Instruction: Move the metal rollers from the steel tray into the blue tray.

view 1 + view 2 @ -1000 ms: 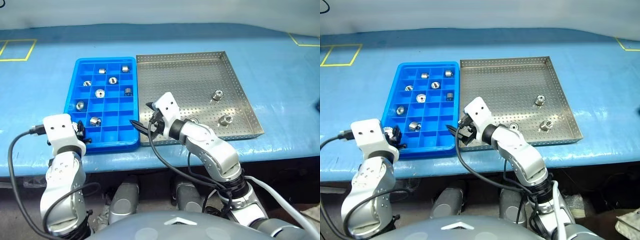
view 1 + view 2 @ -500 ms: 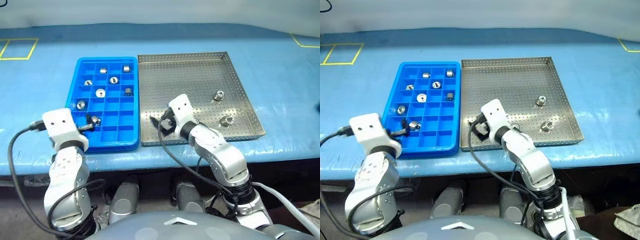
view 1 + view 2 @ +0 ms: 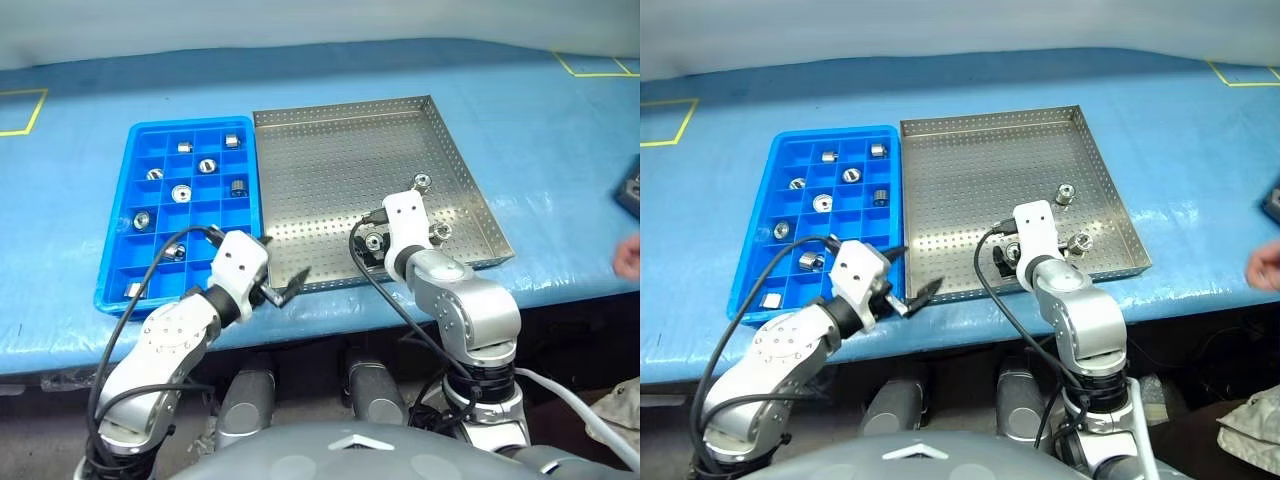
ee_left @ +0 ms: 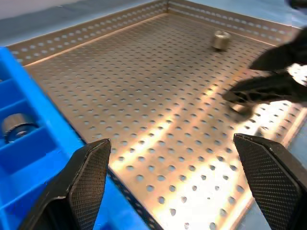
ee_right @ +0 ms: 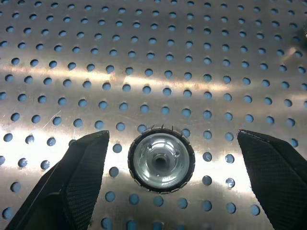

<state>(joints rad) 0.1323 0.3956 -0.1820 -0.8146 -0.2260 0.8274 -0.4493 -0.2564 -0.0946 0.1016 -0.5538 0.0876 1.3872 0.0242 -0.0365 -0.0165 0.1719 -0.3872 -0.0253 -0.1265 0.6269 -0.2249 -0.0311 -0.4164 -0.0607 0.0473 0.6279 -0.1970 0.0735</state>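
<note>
- Right gripper [image 5: 163, 139], fingers spread wide, straddles a metal roller [image 5: 161, 158] standing on the steel tray [image 3: 330, 160]; an off-centre close could tip the roller or send it rolling.
- Left gripper [image 3: 283, 290], open and empty, hangs near the blue tray [image 3: 120, 260]; a careless swing could jostle it.

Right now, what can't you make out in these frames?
- Roller under the right gripper: from the head camera, partly hidden by the gripper.
- Rollers in the blue tray: hole ends too small to read; the left arm covers some near compartments.
- Steel tray: cut off by the left wrist view's edges.
- Dark object at the table's right: cut off.
</note>
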